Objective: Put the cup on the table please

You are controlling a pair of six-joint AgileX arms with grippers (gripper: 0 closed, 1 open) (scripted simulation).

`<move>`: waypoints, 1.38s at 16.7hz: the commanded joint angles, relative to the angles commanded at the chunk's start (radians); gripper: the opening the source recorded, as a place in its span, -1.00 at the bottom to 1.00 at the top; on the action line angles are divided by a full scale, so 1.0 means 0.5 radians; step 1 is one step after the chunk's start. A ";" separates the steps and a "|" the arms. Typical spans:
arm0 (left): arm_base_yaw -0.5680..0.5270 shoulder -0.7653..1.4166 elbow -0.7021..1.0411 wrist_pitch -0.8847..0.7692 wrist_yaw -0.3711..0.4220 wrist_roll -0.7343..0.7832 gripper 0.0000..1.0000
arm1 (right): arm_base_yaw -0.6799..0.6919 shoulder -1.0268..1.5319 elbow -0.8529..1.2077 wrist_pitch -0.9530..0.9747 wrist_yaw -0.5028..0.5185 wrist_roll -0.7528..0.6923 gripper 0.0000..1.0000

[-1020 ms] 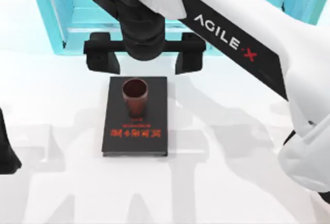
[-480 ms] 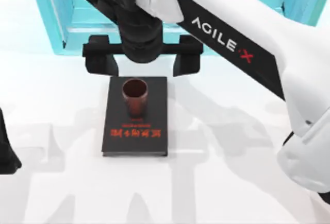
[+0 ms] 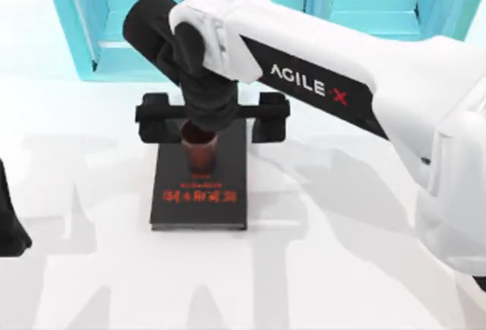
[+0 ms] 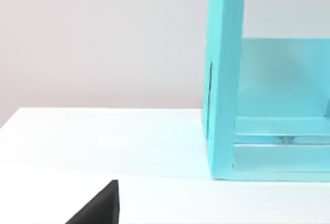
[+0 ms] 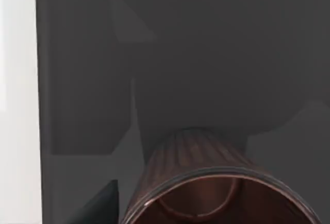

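- Since the earlier frame, your right gripper [image 3: 213,121] has dropped from near the cabinet [image 3: 83,23] to just over the cup [image 3: 200,150]; jaws spread wide.
- Cup stands upright on the book [image 3: 199,201], which lies on the table [image 3: 342,269].
- Centre the fingers either side of the ribbed wall before closing.
- Left arm [image 3: 9,224] parked at the left edge.
- Count: one cup, one book, one cabinet.
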 joint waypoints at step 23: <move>0.000 0.000 0.000 0.000 0.000 0.000 1.00 | -0.005 -0.001 -0.039 0.039 -0.001 -0.005 -1.00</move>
